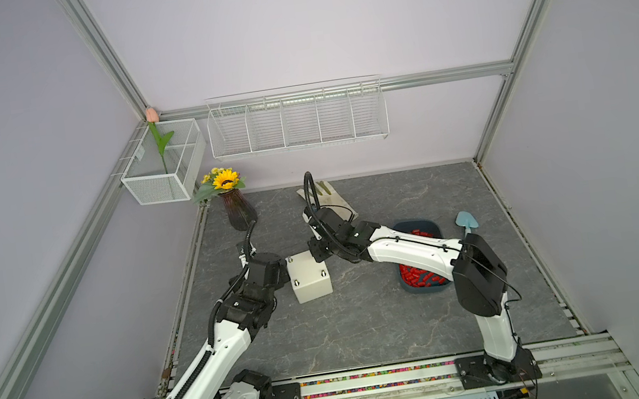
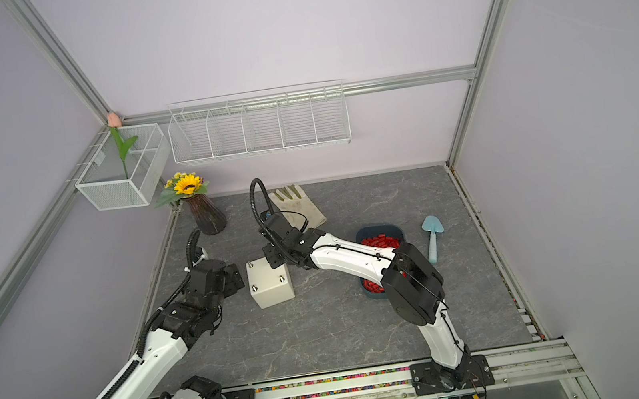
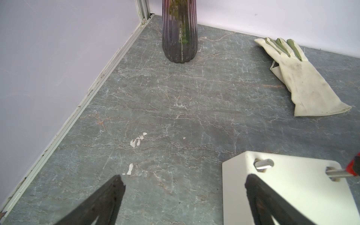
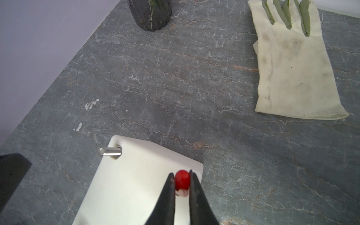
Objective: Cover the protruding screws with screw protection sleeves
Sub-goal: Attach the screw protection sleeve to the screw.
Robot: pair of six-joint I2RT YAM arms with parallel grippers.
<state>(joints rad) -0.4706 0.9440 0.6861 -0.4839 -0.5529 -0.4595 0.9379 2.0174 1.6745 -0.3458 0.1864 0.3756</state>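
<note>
The right gripper [image 4: 181, 174] is pinched narrow on one sleeve [image 4: 182, 181], a short, glossy red cap with a rounded closed end. It is held over the back right corner of the box [image 4: 126, 185]. In the left wrist view the sleeve's open end meets the tip of that corner's screw [image 3: 338, 173]; how far on it sits cannot be told. The other three screws [image 1: 296, 283] are bare. They are short, shiny silver pins standing upright at the corners of the cream top face.

The left gripper [image 3: 185, 178] is spread wide and holds nothing. It sits just beside the box's left side; whether it touches cannot be told.

The box stands mid-table. To its right, partly under the right arm, a dark blue tray [image 1: 432, 222] is heaped with loose red sleeves [image 1: 420, 277]. A pale blue trowel [image 1: 467, 225] lies beside the tray. Near the back wall a soiled glove [image 4: 288, 68] lies flat, and a ribbed dark vase [image 1: 240, 215] holds a sunflower. On the walls, a mesh basket [image 1: 149, 189] holds a tulip, and a wire rack [image 1: 300, 144] has five compartments.
</note>
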